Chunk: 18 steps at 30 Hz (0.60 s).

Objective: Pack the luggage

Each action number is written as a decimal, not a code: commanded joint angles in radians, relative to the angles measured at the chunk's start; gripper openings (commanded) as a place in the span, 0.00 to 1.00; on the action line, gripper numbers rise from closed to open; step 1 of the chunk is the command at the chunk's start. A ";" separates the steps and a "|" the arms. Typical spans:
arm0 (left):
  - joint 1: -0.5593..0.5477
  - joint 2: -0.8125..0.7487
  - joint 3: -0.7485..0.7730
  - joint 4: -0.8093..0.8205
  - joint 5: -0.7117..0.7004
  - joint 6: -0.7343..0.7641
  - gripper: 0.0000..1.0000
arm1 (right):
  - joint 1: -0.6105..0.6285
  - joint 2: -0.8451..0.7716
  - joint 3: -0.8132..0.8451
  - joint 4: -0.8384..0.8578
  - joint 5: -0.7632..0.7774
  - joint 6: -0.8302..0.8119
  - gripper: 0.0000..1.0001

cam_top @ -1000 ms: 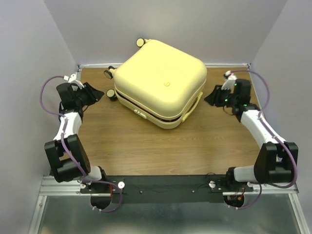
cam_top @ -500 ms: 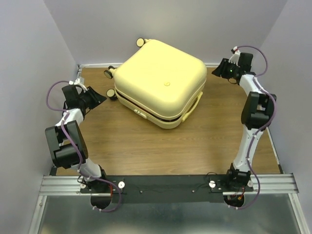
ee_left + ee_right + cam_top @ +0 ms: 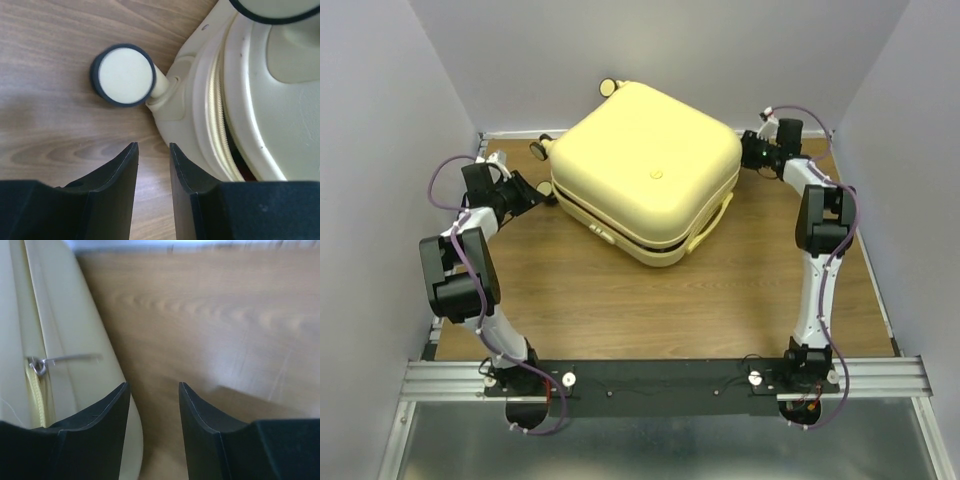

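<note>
Yellow luggage (image 3: 645,185) sits between left end effector (image 3: 152,147) (by a wheel (image 3: 122,75)) and right end effector (image 3: 153,386), both released.

The luggage (image 3: 645,185) lies flat on the table (image 3: 620,300), toward the far edge. The left gripper (image 3: 152,147) sits low at the luggage's left corner, with a wheel (image 3: 122,75) just ahead of its fingers. The right gripper (image 3: 152,385) is just beside the luggage's far right corner, the zipper pull (image 3: 55,360) to its left. The handle (image 3: 712,222) is on the luggage's near-right side, and another wheel (image 3: 610,87) sticks out behind its far corner.
</note>
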 commanded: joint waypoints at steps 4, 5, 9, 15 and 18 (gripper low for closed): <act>0.003 0.044 0.137 -0.133 -0.071 0.079 0.40 | 0.158 -0.289 -0.463 -0.031 -0.178 -0.196 0.53; 0.010 0.044 0.147 -0.153 -0.087 0.089 0.40 | 0.170 -0.360 -0.565 -0.031 -0.180 -0.211 0.53; 0.037 0.021 0.151 -0.200 -0.183 0.115 0.40 | 0.236 -0.527 -0.780 -0.031 -0.169 -0.300 0.53; -0.019 0.137 0.210 -0.194 -0.082 0.158 0.39 | 0.225 -0.710 -0.927 -0.031 -0.079 -0.348 0.53; -0.117 0.249 0.338 -0.228 0.006 0.243 0.38 | 0.204 -0.810 -0.980 -0.032 -0.027 -0.402 0.53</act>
